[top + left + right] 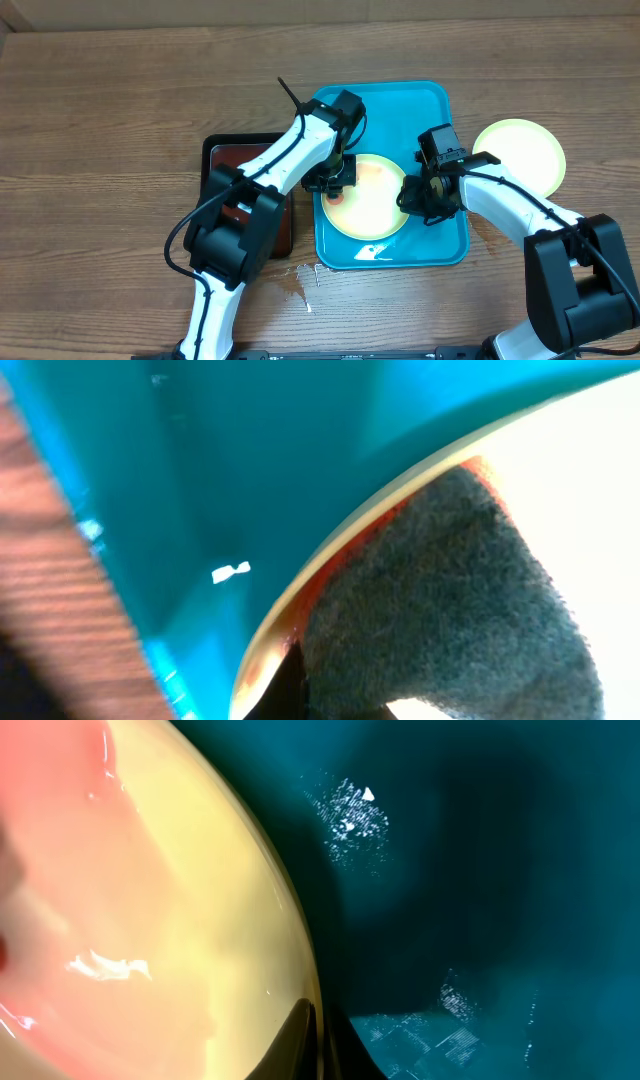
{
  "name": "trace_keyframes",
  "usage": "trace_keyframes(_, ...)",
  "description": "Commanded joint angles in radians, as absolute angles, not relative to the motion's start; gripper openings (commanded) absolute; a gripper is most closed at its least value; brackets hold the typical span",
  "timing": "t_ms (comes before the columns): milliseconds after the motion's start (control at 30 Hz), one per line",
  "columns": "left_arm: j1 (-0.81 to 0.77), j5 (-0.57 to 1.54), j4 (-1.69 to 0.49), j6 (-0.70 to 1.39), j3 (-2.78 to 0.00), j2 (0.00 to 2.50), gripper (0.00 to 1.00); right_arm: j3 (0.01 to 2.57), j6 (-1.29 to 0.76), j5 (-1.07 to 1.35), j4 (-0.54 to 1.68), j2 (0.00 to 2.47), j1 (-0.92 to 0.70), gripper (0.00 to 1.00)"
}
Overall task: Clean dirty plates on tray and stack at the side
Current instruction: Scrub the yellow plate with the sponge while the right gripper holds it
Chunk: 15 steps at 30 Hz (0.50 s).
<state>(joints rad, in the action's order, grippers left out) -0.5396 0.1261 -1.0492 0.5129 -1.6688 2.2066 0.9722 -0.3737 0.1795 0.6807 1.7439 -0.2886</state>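
A yellow-green plate smeared with red sauce lies on the turquoise tray. My left gripper is shut on a dark grey-green scouring pad and presses it on the plate's left rim, over red sauce. My right gripper is shut on the plate's right rim; one finger is above the rim and one below it. A second yellow-green plate lies on the table to the right of the tray. I cannot make out a light blue plate.
A black tray with a dark red inside stands left of the turquoise tray, under my left arm. Wet spots lie on the wood in front of the trays. The tray floor is wet.
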Motion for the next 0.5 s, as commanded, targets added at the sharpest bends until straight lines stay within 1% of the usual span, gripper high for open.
trace_keyframes(0,-0.545,0.274,-0.996,0.49,-1.684,2.237,0.04,0.968,-0.368,0.134,0.683,1.745,-0.286,0.04)
trace_keyframes(133,-0.588,0.398,-0.934,0.489,-1.671,2.238,0.04,0.968,-0.368,0.135,0.682,1.745,-0.286,0.04)
trace_keyframes(233,-0.632,0.475,-0.926,0.486,-1.669,2.239,0.04,0.968,-0.368,0.135,0.683,1.745,-0.286,0.04)
trace_keyframes(333,-0.66,0.5,-0.949,0.493,-1.669,2.239,0.04,0.968,-0.368,0.135,0.69,1.745,-0.286,0.04)
trace_keyframes(467,-0.657,0.497,-1.021,0.511,-1.669,2.239,0.04,0.968,-0.368,0.135,0.695,1.745,-0.286,0.04)
